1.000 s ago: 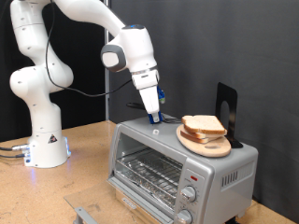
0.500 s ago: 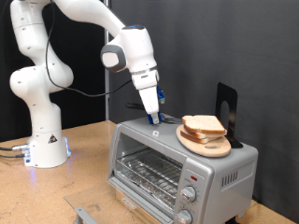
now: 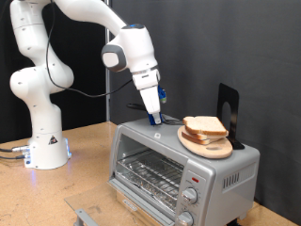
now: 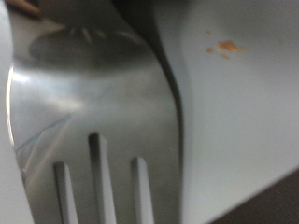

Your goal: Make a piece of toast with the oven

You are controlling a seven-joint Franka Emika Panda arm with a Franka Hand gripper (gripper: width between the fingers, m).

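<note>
The silver-grey oven (image 3: 188,165) stands on the wooden table at the exterior view's lower right; its wire rack shows through the open front. Several bread slices, the piece of toast (image 3: 205,125) among them, lie stacked on a round wooden board (image 3: 201,146) on the oven's roof. My gripper (image 3: 154,120) points down and its tips are at the roof's back edge, just left of the board. Nothing shows between the fingers. The wrist view is a blurred close-up of a metal utensil (image 4: 93,93) with fork-like slots (image 4: 97,177).
A black stand (image 3: 229,111) rises behind the board at the exterior view's right. The arm's white base (image 3: 45,141) sits on the table at the left. A grey metal piece (image 3: 83,216) lies at the bottom edge. A black curtain hangs behind.
</note>
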